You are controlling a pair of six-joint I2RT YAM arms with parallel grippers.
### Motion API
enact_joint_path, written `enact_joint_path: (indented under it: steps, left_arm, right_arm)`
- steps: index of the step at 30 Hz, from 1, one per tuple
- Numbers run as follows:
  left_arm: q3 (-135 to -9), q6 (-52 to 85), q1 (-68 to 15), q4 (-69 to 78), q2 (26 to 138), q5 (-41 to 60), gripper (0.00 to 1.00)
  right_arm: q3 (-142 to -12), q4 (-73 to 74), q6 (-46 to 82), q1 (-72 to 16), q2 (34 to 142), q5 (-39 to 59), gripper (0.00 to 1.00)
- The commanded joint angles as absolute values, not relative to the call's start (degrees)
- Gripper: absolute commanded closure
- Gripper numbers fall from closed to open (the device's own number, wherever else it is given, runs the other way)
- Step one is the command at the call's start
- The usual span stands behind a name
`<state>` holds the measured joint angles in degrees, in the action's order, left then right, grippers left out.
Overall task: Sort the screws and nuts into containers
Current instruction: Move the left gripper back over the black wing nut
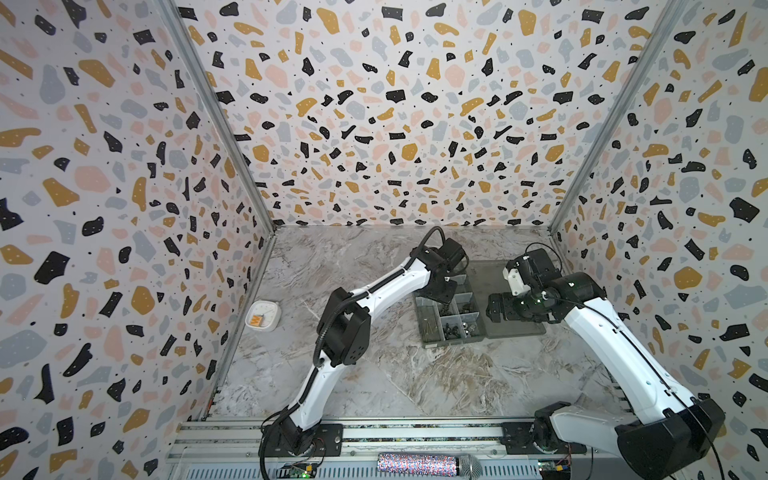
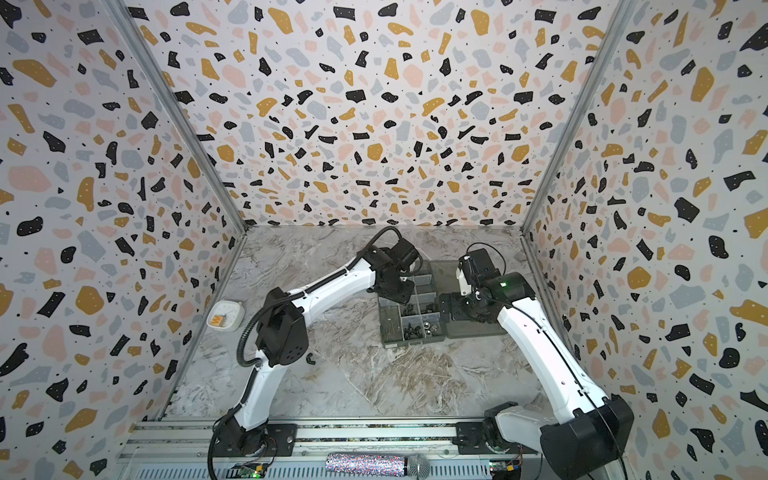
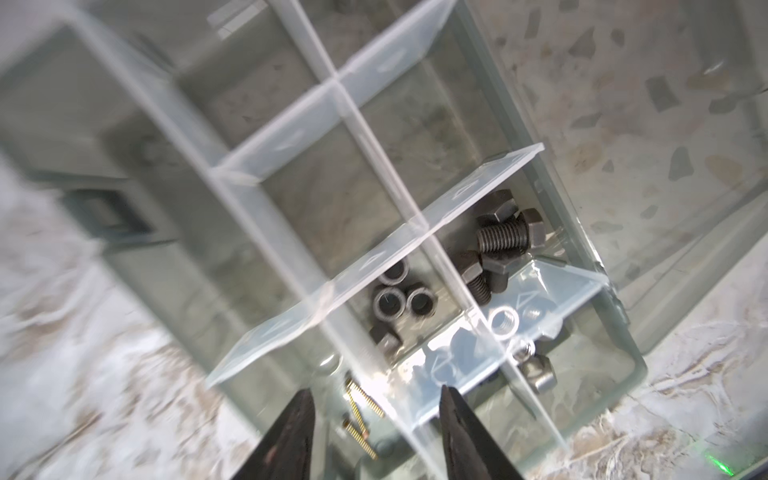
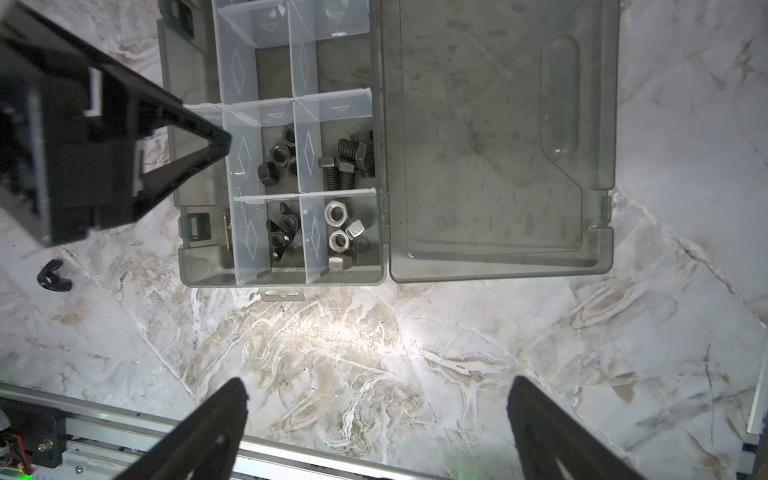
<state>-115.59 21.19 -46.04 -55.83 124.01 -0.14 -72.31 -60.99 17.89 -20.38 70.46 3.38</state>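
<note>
Brass screws [image 4: 227, 231] half-hidden behind divider [image 4: 246, 232]

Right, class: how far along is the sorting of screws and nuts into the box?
Done: the organiser box holds black hex nuts, black bolts, wing nuts, silver nuts and brass screws in separate compartments. In hand: nothing; the left claw stands open over the brass screws' compartment, the right claw open and empty. Left: one loose wing nut on the table.
</note>
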Motion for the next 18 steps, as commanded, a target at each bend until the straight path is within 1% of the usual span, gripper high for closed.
enact_joint_path:
  steps: [1, 8, 14, 18]
  left_arm:
    - [-107.80, 22.96, -43.61, -55.13, 116.72, -3.99, 0.51]
    - [-80.14, 30.04, -39.53, -49.31, 97.81, -6.92, 0.50]
    - [-62.43, 38.52, -39.07, -49.21, 84.62, -8.08, 0.51]
    - [-53.93, 42.81, -39.11, -49.74, 77.62, -9.23, 0.51]
  right_arm:
    - [-75.94, -59.00, 16.45, -21.66, 72.53, 5.01, 0.01]
    - [-80.63, -56.65, 15.22, -28.57, 80.68, 5.85, 0.01]
    - [-85.23, -55.54, 13.89, -33.52, 87.26, 7.32, 0.01]
    - [-87.28, -55.64, 13.12, -35.57, 89.58, 7.72, 0.01]
